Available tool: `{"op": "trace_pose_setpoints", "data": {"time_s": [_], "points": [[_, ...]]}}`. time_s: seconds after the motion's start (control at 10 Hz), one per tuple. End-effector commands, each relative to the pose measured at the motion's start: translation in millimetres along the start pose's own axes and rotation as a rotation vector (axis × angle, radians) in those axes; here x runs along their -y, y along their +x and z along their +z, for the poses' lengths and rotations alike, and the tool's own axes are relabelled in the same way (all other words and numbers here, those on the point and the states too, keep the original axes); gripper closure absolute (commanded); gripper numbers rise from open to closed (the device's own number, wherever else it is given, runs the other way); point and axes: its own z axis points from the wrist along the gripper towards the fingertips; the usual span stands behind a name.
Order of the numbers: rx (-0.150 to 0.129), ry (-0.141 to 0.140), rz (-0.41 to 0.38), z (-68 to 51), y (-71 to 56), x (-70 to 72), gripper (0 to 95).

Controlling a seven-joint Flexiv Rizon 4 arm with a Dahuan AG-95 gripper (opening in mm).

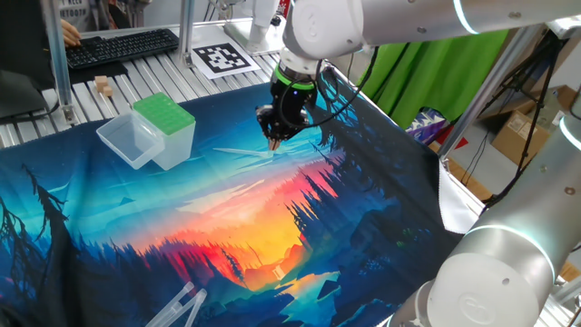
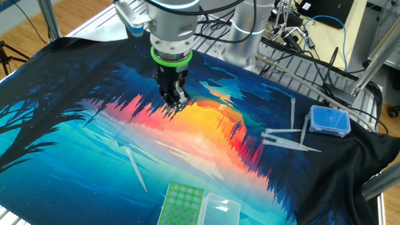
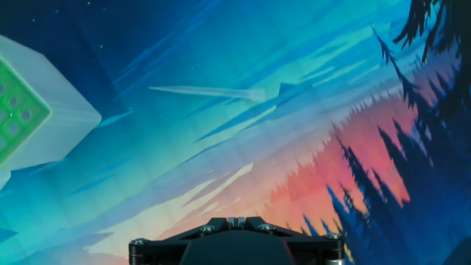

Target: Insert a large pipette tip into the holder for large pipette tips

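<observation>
The large pipette tip [image 3: 206,92] lies flat on the printed cloth, a thin whitish cone; it also shows faintly as the pipette tip [image 2: 135,167] and the pipette tip [image 1: 241,151]. The holder for large pipette tips [image 1: 163,113] has a green perforated top, with its clear lid [image 1: 132,141] hinged open beside it. It shows again as the holder [image 2: 181,203] and the holder [image 3: 18,110]. My gripper [image 1: 274,143] hangs above the cloth, shut and holding nothing. The gripper [image 2: 174,106] is well apart from both tip and holder. In the hand view the gripper [image 3: 234,219] has its jaws together.
A blue tip box [image 2: 330,120] sits at the cloth's far side with several loose thin tips [image 2: 287,137] next to it. Clear plastic tubes [image 1: 182,309] lie near the cloth's front edge. A keyboard [image 1: 118,45], a marker tag [image 1: 222,58] and small wooden blocks [image 1: 103,86] lie beyond the cloth.
</observation>
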Motion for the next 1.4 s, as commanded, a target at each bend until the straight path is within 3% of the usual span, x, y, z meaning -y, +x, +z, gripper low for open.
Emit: {"op": "trace_pose_setpoints", "data": {"time_s": [0.1,0.5,0.8,1.2,1.4], "points": [[0.000,0.001,-0.013,-0.8,-10.9,0.3,95.0],[0.004,-0.002,-0.041,1.6,-37.0,1.6,95.0],[0.006,-0.003,-0.082,2.5,-64.3,2.7,95.0],[0.006,-0.004,-0.119,5.6,-87.2,0.6,95.0],[0.007,-0.006,-0.157,8.5,-109.1,1.1,95.0]]}}
